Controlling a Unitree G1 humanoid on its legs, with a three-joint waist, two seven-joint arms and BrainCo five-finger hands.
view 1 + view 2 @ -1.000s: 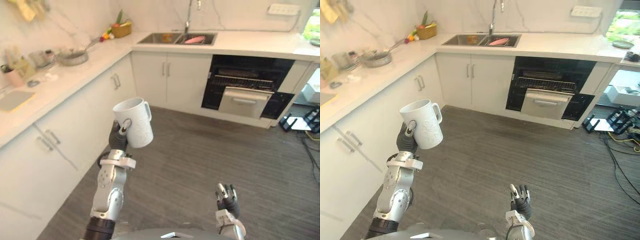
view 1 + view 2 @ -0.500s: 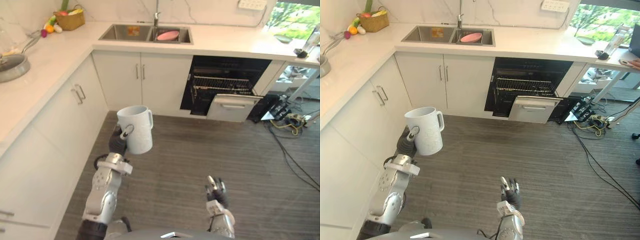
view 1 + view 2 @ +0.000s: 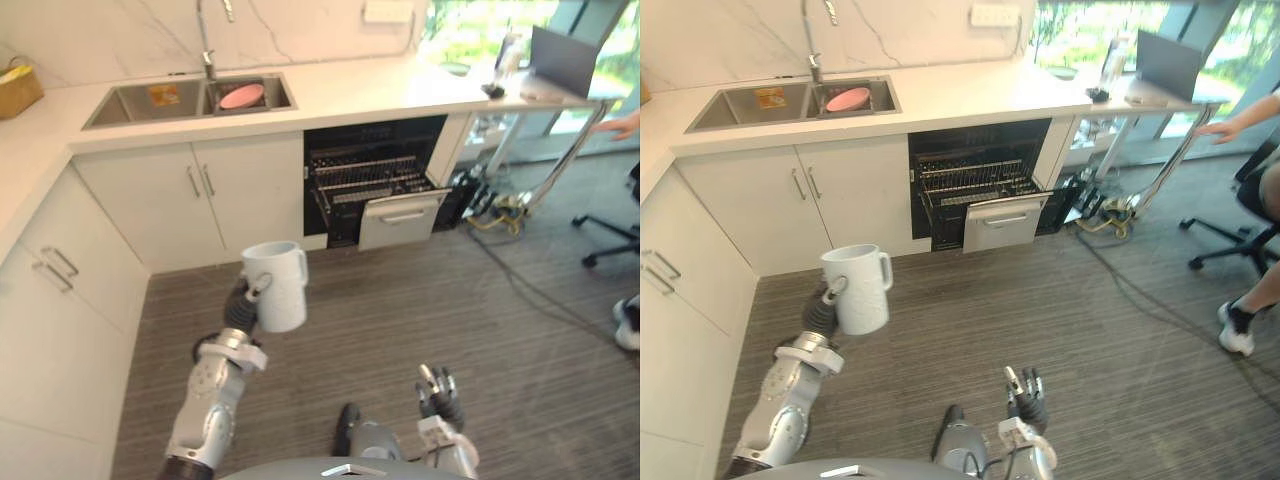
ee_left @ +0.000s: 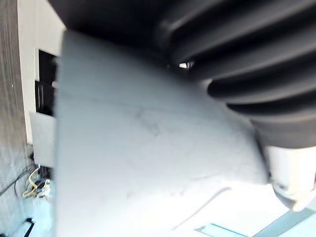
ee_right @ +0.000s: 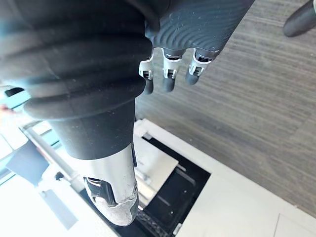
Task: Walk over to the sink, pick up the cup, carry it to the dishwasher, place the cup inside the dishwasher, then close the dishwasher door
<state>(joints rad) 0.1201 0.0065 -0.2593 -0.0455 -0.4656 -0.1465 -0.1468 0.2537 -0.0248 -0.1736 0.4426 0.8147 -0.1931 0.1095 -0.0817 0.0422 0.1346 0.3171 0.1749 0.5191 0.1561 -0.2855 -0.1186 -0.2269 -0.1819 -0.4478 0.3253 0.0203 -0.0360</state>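
My left hand (image 3: pixel 238 306) is raised in front of me, shut on a white cup (image 3: pixel 276 288) with a side handle, which it holds upright over the grey floor. Up close in the left wrist view, the cup (image 4: pixel 138 163) lies against the hand's dark cover. The dishwasher (image 3: pixel 372 178) stands open under the counter, ahead and a little right, its racks showing and its silver door (image 3: pixel 401 216) hanging partly down. My right hand (image 3: pixel 438 392) hangs low at the bottom right, open, holding nothing; its fingers (image 5: pixel 168 74) hang relaxed.
The sink (image 3: pixel 130 104) with a pink bowl (image 3: pixel 242 96) is set in the counter left of the dishwasher. White cabinets (image 3: pixel 60 290) line the left side. Cables (image 3: pixel 500 208) lie on the floor right of the dishwasher. A person (image 3: pixel 1262 210) sits at the far right.
The camera has swung right: the dishwasher now sits near the middle and a desk and a person have come into view. The cup stays in my left hand.
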